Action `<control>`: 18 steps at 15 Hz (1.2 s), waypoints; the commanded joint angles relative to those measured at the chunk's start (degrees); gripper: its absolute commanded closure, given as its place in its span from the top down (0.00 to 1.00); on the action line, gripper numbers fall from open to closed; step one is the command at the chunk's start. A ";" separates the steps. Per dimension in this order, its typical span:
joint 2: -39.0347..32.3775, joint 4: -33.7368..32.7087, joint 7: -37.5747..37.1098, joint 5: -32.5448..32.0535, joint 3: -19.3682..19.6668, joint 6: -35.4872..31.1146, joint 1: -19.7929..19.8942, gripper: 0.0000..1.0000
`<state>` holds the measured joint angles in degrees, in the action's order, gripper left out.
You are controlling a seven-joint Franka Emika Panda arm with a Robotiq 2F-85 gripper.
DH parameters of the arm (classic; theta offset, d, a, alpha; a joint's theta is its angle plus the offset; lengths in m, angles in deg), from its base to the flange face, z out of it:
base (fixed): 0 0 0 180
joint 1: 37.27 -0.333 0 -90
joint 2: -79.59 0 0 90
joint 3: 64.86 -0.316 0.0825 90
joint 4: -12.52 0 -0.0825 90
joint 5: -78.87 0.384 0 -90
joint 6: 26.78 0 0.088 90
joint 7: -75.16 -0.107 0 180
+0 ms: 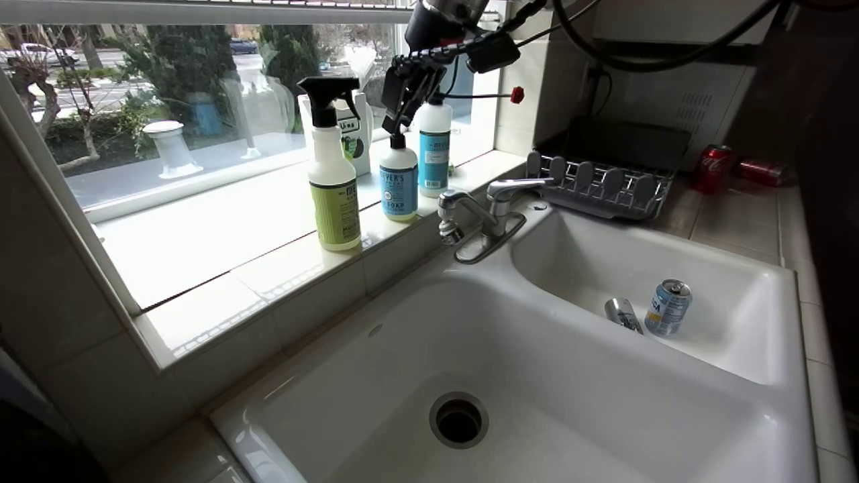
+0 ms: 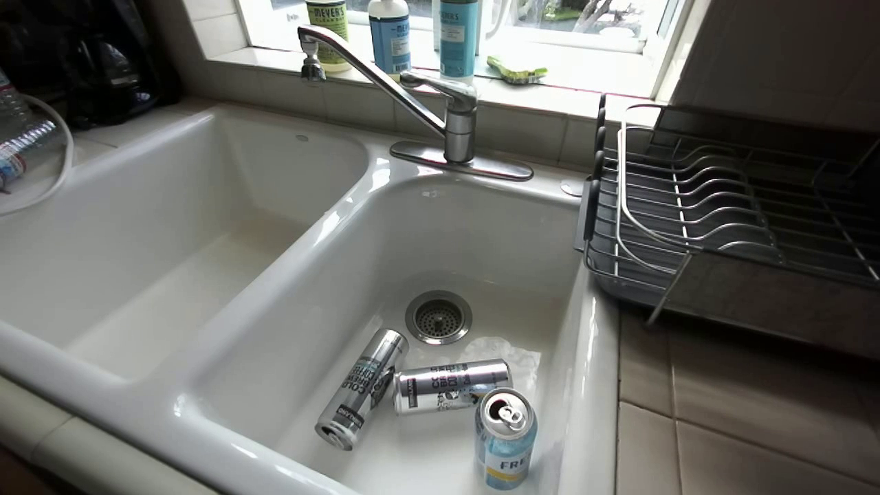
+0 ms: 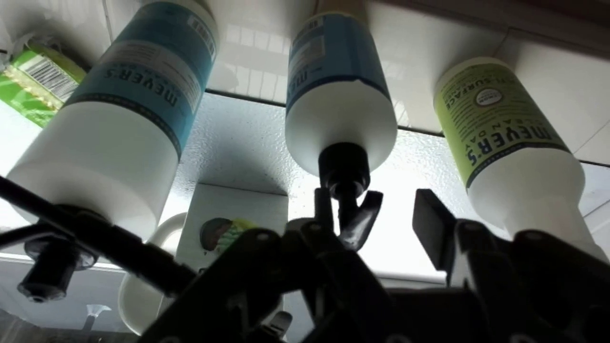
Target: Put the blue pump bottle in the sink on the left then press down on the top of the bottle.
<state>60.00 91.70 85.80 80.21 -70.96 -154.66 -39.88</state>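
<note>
The blue pump bottle, a white body with a blue label, stands upright on the window ledge, in the middle of three bottles. Its top is a black pump head here, with the spout reaching between my fingers. My gripper stands open around that pump head, which sits close to one finger and well apart from the opposite pad. In an exterior view the gripper comes down from above onto the pump. The sink, the larger white basin with a dark drain, holds no bottle.
A yellow-green spray bottle and a teal bottle flank the blue one closely. The faucet rises in front of the ledge. Several cans, including an upright blue can, lie or stand in the smaller basin, beside a dish rack.
</note>
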 commanded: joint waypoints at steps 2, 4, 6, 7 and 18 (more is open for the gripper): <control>-0.15 -1.05 0.11 0.49 0.10 2.12 -0.36 0.11; 0.10 -0.74 0.09 -0.02 0.28 1.59 -0.42 0.00; 0.18 -0.54 0.20 -0.10 0.28 1.41 -0.41 0.04; 0.33 -0.37 0.35 0.19 0.15 1.27 -0.38 0.04; 13.34 10.99 -9.52 -7.60 1.10 -0.82 -4.16 0.04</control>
<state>66.43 95.61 81.61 76.86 -70.97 -154.54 -42.90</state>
